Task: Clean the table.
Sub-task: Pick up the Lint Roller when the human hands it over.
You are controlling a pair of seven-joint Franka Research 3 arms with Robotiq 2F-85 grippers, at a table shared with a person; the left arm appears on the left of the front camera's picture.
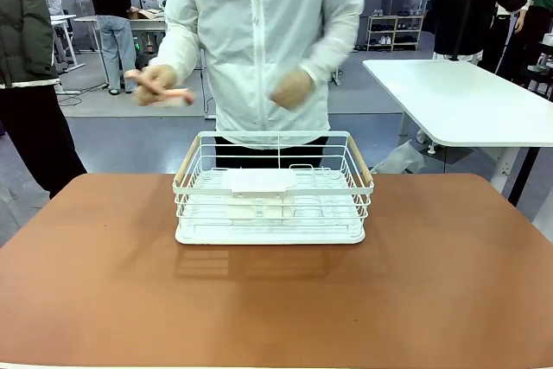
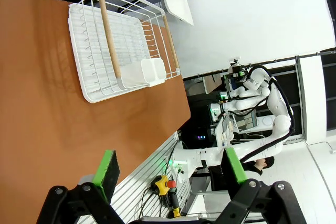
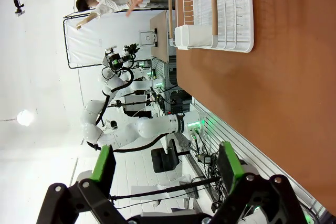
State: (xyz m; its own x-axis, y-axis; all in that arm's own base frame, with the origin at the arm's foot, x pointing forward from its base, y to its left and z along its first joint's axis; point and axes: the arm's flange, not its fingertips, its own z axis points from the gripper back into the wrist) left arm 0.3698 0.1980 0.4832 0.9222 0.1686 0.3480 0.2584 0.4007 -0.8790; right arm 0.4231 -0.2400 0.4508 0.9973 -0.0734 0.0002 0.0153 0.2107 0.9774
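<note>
From the front, we see the reddish-brown worktop (image 1: 276, 300) spread wide, with a white wire rack (image 1: 259, 213) standing on it toward the far middle. Behind it a person (image 1: 259, 23) in a white jacket holds one hand (image 1: 160, 84) around something pinkish, too blurred to tell.

In the left wrist view, the left jaws stand apart. One green pad (image 2: 109, 174) is over the worktop's (image 2: 42, 129) near edge, the other is off it, and the rack (image 2: 89, 66) is well apart from them.

In the right wrist view, the right jaws stand apart too. The worktop (image 3: 283, 103) lies to one side of them, and the rack (image 3: 231, 9) is at its far end.
</note>
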